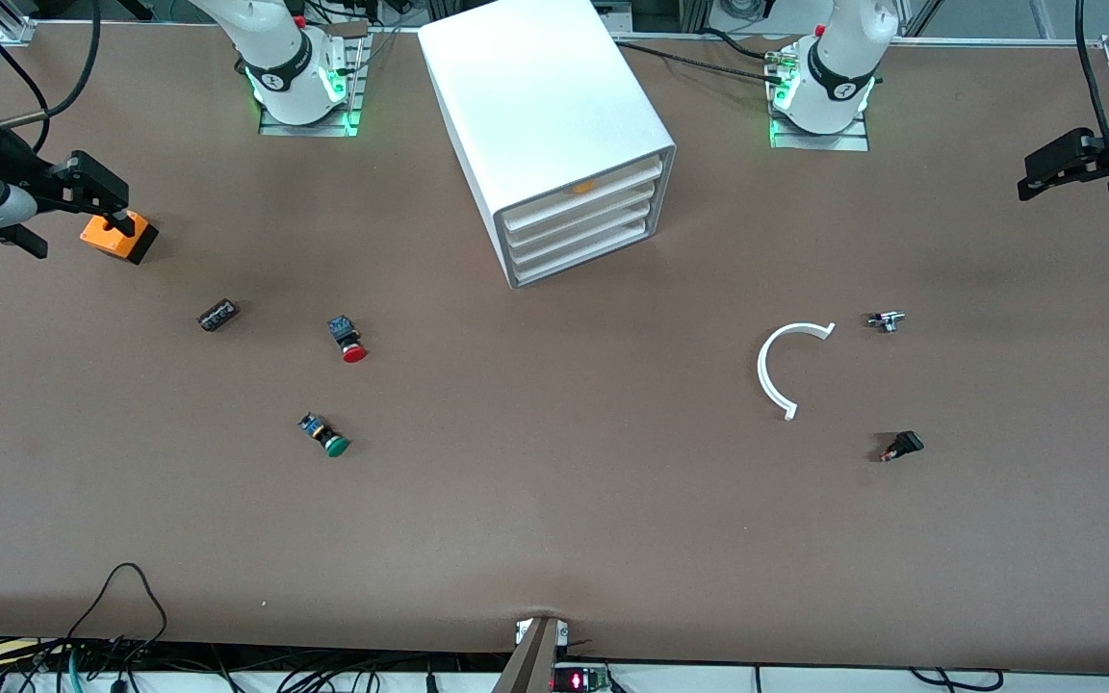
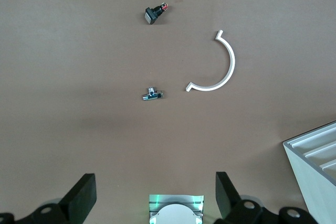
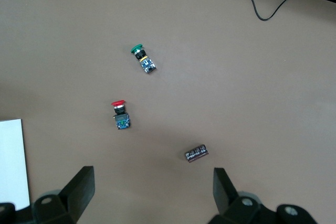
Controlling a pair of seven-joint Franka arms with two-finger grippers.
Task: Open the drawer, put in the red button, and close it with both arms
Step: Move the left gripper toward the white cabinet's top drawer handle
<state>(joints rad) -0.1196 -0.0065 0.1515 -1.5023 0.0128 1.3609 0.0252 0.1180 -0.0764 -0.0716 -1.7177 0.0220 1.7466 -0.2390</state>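
Observation:
The white cabinet (image 1: 554, 106) stands between the two arm bases, its four drawers (image 1: 581, 227) all pushed in; a bit of orange shows above the top drawer. The red button (image 1: 350, 340) lies on its side on the table, nearer the front camera than the cabinet, toward the right arm's end; it also shows in the right wrist view (image 3: 119, 115). My right gripper (image 1: 78, 229) (image 3: 151, 188) is open and empty, up over the table's edge by the orange cube. My left gripper (image 1: 1045, 173) (image 2: 153, 195) is open and empty, up over its own end of the table.
A green-capped button (image 1: 324, 435), a black component (image 1: 218, 315) and an orange cube (image 1: 118, 236) lie toward the right arm's end. A white half ring (image 1: 786, 366), a small metal part (image 1: 886, 320) and a black switch (image 1: 902, 446) lie toward the left arm's end.

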